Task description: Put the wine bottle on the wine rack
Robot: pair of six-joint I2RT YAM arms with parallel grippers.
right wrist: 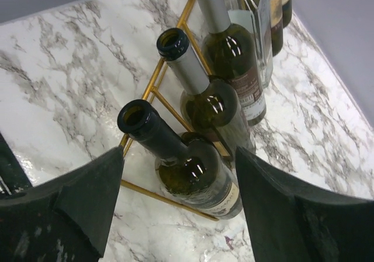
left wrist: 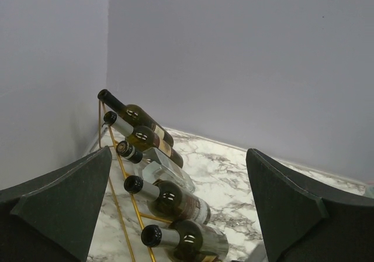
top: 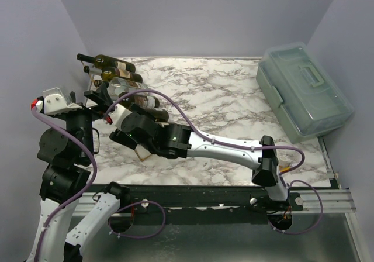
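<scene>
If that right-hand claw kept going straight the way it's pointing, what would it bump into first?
Probably the nearest dark bottle, lowest on the gold rack: it lies straight ahead between the right gripper's open fingers. How close is hard to tell.

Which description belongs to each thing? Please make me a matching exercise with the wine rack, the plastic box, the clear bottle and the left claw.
Things:
1. wine rack
2. plastic box
3. clear bottle
4. left claw

Descriptions:
A. open, holding nothing
B. at the right side of the table
C. thin gold wire
D. lying between dark bottles

Pairs: 1-C, 2-B, 3-D, 4-A.
</scene>
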